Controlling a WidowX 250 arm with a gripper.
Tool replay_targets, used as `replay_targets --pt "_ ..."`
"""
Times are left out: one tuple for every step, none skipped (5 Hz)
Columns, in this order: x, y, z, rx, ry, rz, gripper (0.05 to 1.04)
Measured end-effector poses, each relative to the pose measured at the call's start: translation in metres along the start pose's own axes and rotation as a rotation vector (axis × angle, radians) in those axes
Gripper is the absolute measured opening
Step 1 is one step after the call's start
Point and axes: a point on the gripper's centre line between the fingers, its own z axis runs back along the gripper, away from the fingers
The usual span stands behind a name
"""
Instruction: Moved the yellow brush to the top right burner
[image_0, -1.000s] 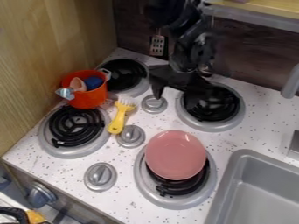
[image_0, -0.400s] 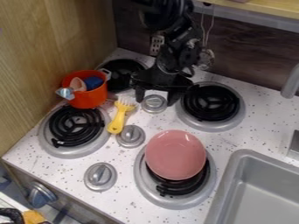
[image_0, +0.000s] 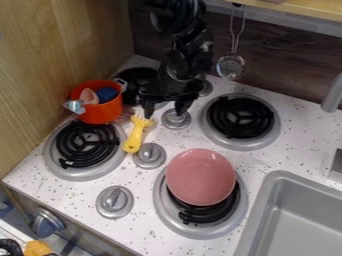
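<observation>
Leftmost, 1 orange pot stands left of the pincer. Yellow brush: on tabletop, below-left of the pincer, bristles nearest it. Knob close beside the handle; keep clear. Pincer: 2 fingers spread. Advise centring across the handle, levelling, descending straight, then closing. Top right burner: right of the pincer, likely destination.

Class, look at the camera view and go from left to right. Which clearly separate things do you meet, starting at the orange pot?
Orange pot → yellow brush → pink plate → grey faucet.
</observation>
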Motion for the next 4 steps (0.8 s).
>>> replay_targets --pt "0.007 0.008 -0.003 0.028 -0.028 0.062 1.001" --pt "0.008 0.019 -0.011 0.034 -0.025 0.082 1.001" --pt "0.010 0.023 -0.013 0.037 -0.017 0.075 1.001" --pt "0.000 0.030 -0.018 0.046 0.003 0.053 1.001"
